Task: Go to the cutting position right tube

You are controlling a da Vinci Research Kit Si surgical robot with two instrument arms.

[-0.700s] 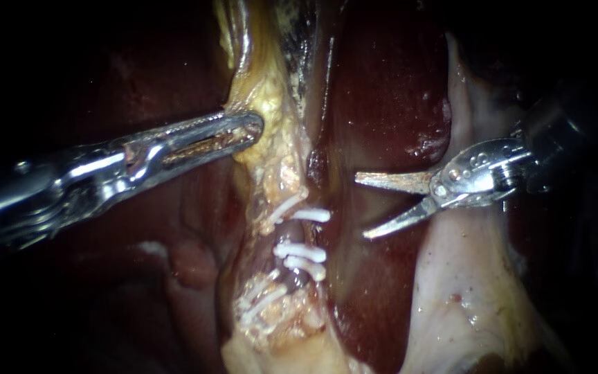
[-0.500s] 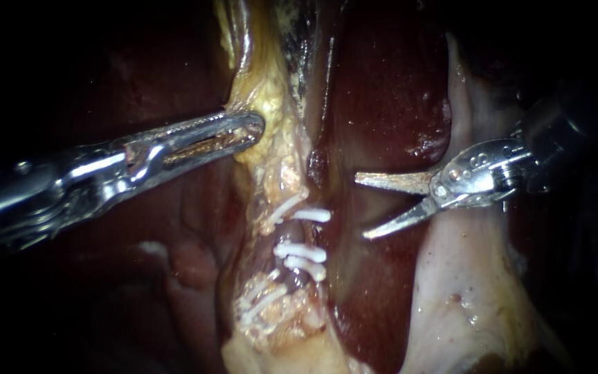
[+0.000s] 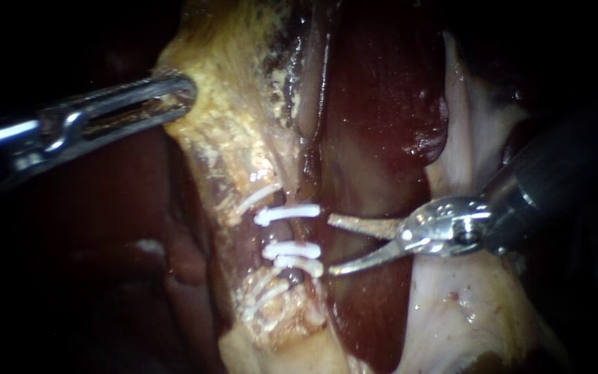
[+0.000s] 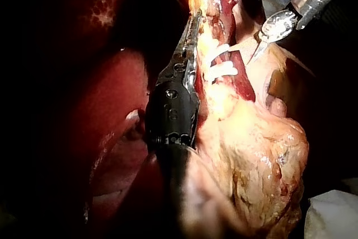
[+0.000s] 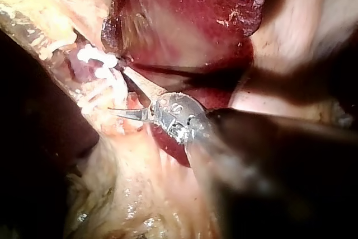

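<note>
The tube [image 3: 286, 232], slick and pink, crossed by white clips [image 3: 288, 213], lies amid crumbly yellow fat [image 3: 223, 131]. The right instrument [image 3: 331, 244], its thin pointed pincer half apart, has its tips just beside the clips. The left instrument [image 3: 180, 90] has its pincer clamped on the fat.

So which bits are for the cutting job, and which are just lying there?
For the job: silver open-bladed right instrument; thin pinkish tube; small white clips on it; silver left instrument holding yellowish tissue.
Just there: dark red liver; pale whitish tissue flap.

Right instrument [image 5: 117, 90] shaft blurred; left instrument [image 3: 180, 89] shaft cut by edge.
</note>
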